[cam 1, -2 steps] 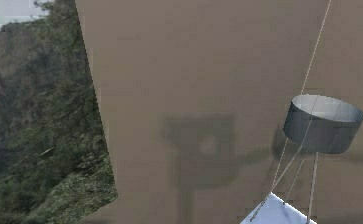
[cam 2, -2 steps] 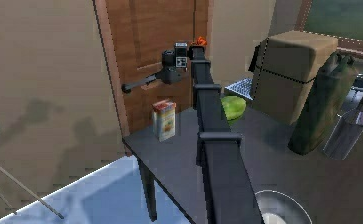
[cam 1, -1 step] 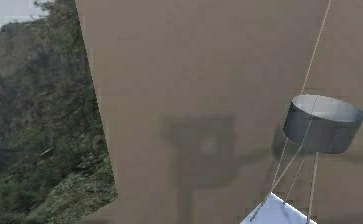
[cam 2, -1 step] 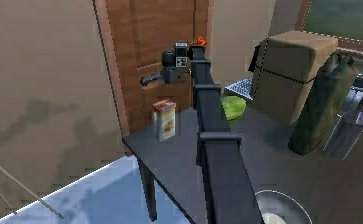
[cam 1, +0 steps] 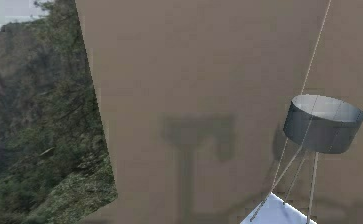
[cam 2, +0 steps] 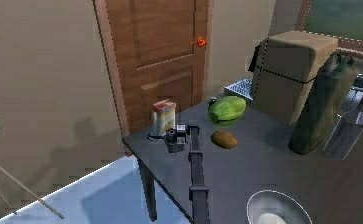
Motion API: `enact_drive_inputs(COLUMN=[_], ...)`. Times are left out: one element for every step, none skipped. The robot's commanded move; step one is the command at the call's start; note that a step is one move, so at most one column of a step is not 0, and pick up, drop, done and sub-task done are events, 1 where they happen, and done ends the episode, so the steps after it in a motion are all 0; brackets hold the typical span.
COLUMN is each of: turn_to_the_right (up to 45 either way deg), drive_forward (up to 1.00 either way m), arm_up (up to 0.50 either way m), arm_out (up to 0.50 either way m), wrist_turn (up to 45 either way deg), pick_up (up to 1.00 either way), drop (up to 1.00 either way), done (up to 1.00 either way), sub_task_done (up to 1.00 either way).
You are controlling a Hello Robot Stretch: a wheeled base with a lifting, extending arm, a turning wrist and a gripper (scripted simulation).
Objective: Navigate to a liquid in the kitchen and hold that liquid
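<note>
A small upright container (cam 2: 164,113), tan with a red and white top, stands at the far left corner of the dark table (cam 2: 249,175) in the arm side view. The dark arm bar (cam 2: 197,180) rises from the bottom edge to the gripper (cam 2: 171,138), which sits right in front of that container; I cannot tell whether it holds anything. A tall dark green bottle (cam 2: 320,100) stands at the table's right.
Also on the table are a green leafy lump (cam 2: 227,108), a brown lump (cam 2: 224,139), a tan bag (cam 2: 294,70) and a metal bowl (cam 2: 279,208). A wooden door (cam 2: 154,60) stands behind. Ahead are a brown wall (cam 1: 199,90), a window (cam 1: 39,110) and a grey drum-shaped thing (cam 1: 322,122).
</note>
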Motion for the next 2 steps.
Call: enact_drive_inputs(turn_to_the_right=[0.0,0.0], drive_forward=[0.00,0.00], arm_up=[0.00,0.10], arm_out=[0.00,0.00], wrist_turn=[0.0,0.0], pick_up=[1.00,0.00], drop=[0.00,0.00], done=[0.00,0.00], sub_task_done=[0.00,0.00])
